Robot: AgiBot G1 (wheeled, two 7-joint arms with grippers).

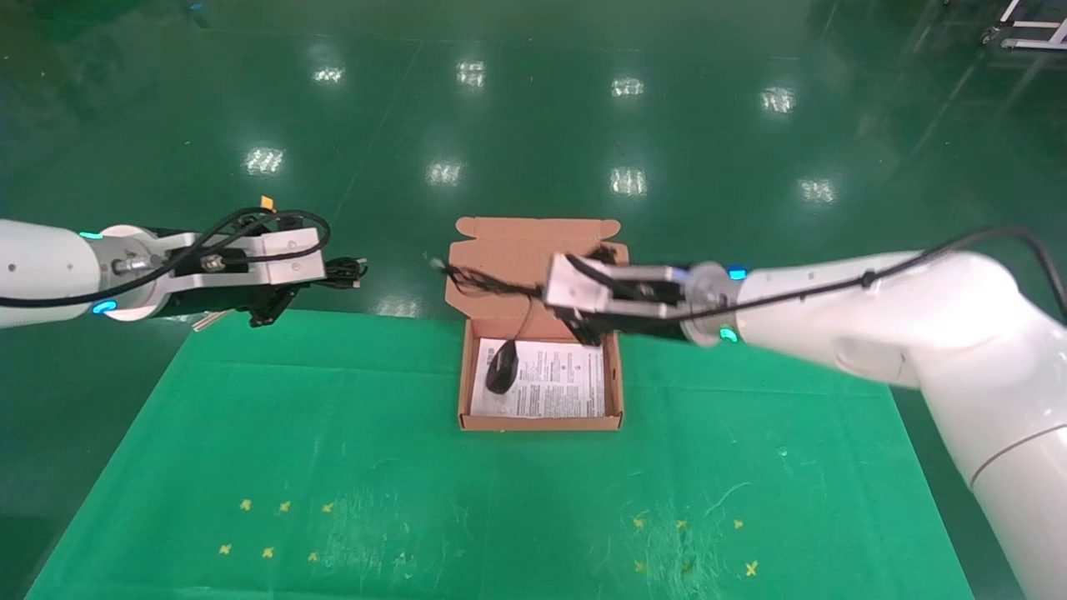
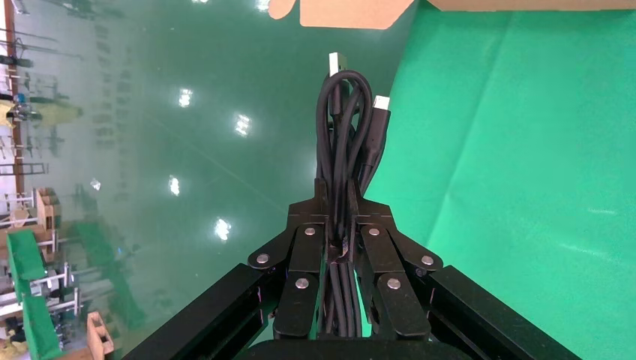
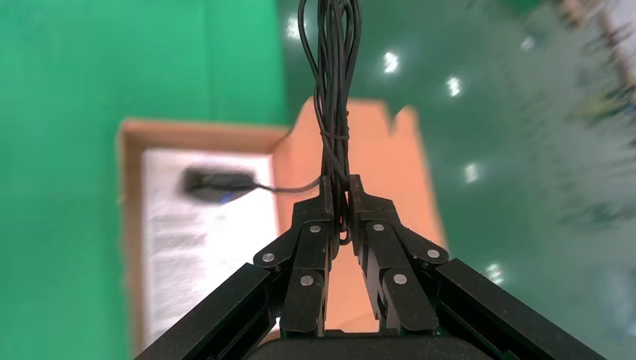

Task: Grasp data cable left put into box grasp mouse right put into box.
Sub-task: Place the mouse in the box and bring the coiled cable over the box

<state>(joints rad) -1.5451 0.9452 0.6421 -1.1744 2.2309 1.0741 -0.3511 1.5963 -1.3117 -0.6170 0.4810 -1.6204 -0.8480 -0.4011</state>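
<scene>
While the mouse (image 1: 502,367) already lies in the box (image 1: 540,423) near the bench's far edge, the right gripper (image 3: 338,212) pinches its bundled cord (image 1: 488,284) above the lid and should release it inside, and the left gripper (image 2: 341,225), off the far left corner, clamps the data cable (image 2: 346,127) awaiting delivery.

Bright, even overhead light — the glossy green floor (image 1: 533,125) mirrors it as rows of white glare patches at the far side. Shadows on the green cloth (image 1: 333,467) are faint. In the right wrist view the box (image 3: 202,225) and floor behind are blurred — only the near fingers (image 3: 311,247) look sharp.
</scene>
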